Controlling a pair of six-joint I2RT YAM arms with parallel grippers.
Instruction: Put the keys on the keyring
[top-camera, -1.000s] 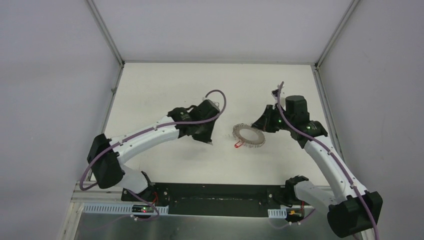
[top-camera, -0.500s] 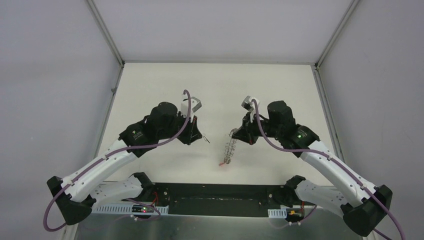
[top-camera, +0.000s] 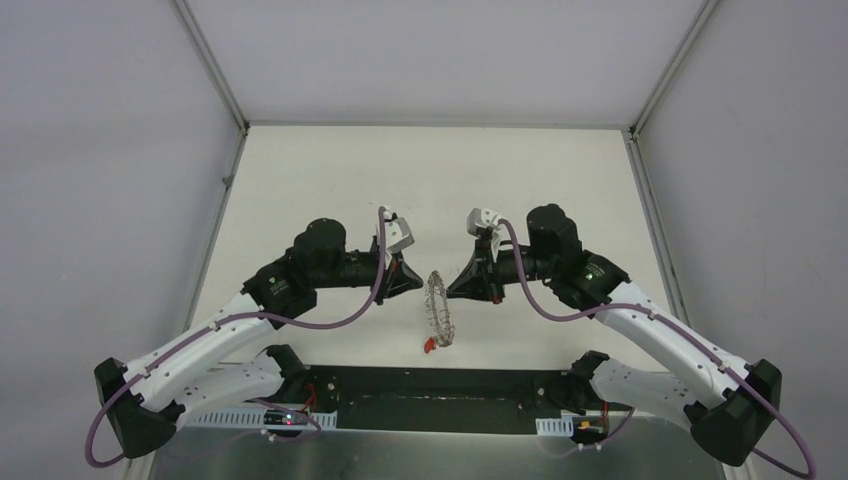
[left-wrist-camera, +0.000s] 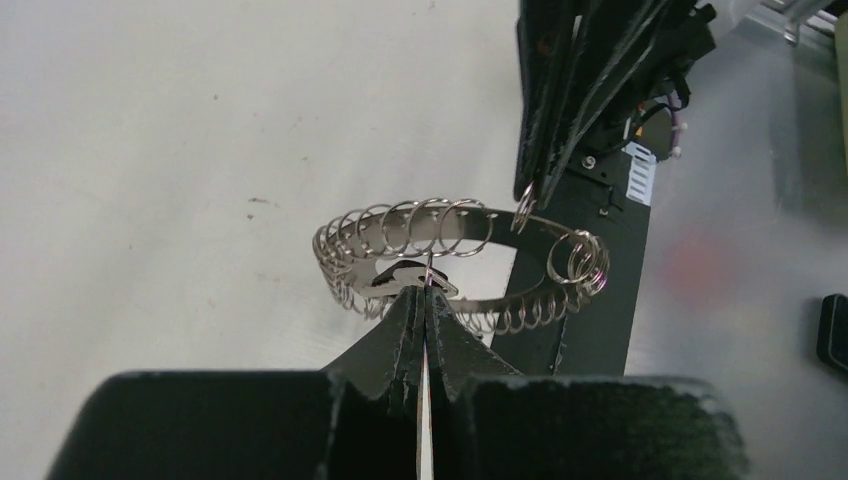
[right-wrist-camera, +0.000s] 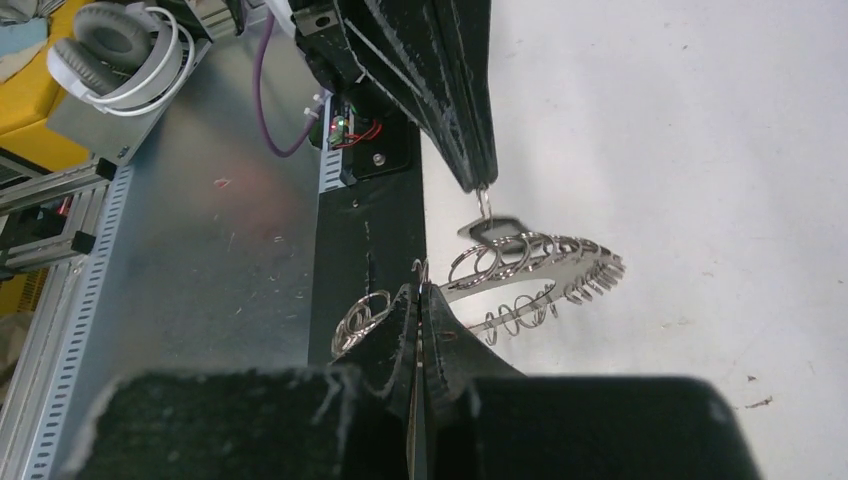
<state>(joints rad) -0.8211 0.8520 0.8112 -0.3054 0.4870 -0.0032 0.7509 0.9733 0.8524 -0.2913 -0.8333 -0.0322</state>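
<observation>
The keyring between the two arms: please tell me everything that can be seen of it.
The keyring is a flat silvery-grey metal band bent into a ring, fringed all round with many small wire loops. It is held in the air above the table, standing on edge in the top view. The left tool and the right tool are both shut; the right one pinches a small loop of the keyring, the left one holds a separate key by its small wire ring. A red patch shows at the keyring's end nearest the arm bases in the top view.

Glossy silvery metal keyring (left-wrist-camera: 420, 225); matt, lightly scuffed white table (left-wrist-camera: 150, 150).
</observation>
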